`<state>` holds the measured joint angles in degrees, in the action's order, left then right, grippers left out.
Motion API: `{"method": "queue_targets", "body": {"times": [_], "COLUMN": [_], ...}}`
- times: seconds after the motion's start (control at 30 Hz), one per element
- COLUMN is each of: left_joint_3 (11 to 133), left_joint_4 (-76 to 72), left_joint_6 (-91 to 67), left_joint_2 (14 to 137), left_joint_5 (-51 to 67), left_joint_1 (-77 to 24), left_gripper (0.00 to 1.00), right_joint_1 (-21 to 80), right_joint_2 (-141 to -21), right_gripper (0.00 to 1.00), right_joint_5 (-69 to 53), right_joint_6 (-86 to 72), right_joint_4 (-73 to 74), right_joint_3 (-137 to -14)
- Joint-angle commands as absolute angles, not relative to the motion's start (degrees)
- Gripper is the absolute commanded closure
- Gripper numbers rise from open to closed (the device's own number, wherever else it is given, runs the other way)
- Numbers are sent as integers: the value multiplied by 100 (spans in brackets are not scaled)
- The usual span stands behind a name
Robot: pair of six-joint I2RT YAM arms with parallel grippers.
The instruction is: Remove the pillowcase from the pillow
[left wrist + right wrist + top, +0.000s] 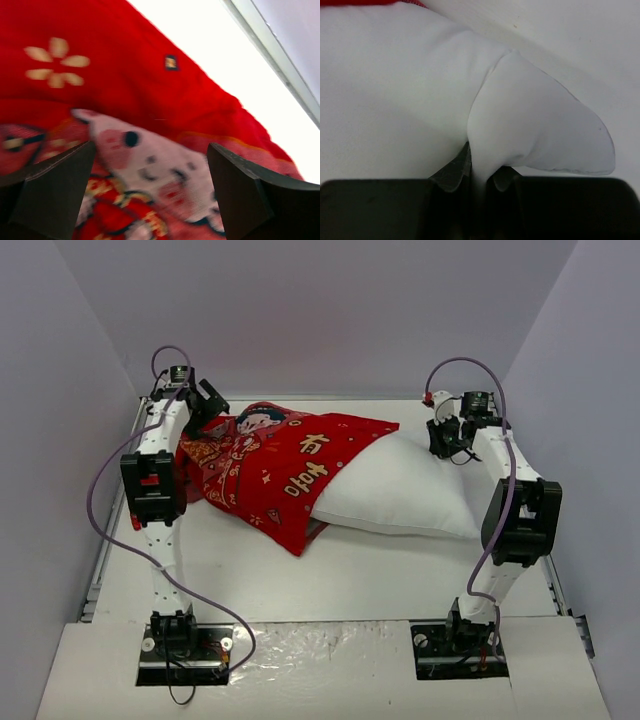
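Note:
The red pillowcase (270,465) with cartoon figures lies at the back left, covering the left part of the white pillow (400,490), whose right half sticks out bare. My left gripper (212,405) is open, hovering at the pillowcase's far left end; in the left wrist view its fingers (55,192) straddle the printed figure on the pillowcase (150,100). My right gripper (447,438) is shut on the pillow's far right corner; the right wrist view shows white fabric of the pillow (535,125) pinched between the fingertips (454,172).
The white table (350,580) has raised rails at its left edge (105,540) and right edge. Grey walls close in the back and sides. Purple cables loop from both arms.

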<state>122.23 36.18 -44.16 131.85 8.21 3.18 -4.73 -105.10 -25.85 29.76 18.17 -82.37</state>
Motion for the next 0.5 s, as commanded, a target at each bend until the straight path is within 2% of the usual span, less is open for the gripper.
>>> {"method": "queue_targets", "body": {"times": [0.0,0.1,0.37,0.47], "left_joint_3": [12858,12806,11621,11828], "left_joint_4": [3665,3429,2637,3248], "left_joint_6": [-5000,-5369,-6844,-7267], "left_joint_2": [13192,13192,12815,12841], "left_joint_5": [1273,1467,1960,2100], "left_joint_1": [202,211,307,386], "left_gripper": [6,6,6,6], "right_joint_1": [-334,-273,-229,-211], "right_joint_2": [-10327,-10345,-10362,-10362], "right_gripper": [100,100,100,100], "right_joint_5": [-2373,-2373,-2382,-2373], "right_joint_6": [3278,3234,3164,3164], "right_joint_4": [1872,1855,1846,1854], "right_joint_3": [-8183,-8165,-8174,-8200]}}
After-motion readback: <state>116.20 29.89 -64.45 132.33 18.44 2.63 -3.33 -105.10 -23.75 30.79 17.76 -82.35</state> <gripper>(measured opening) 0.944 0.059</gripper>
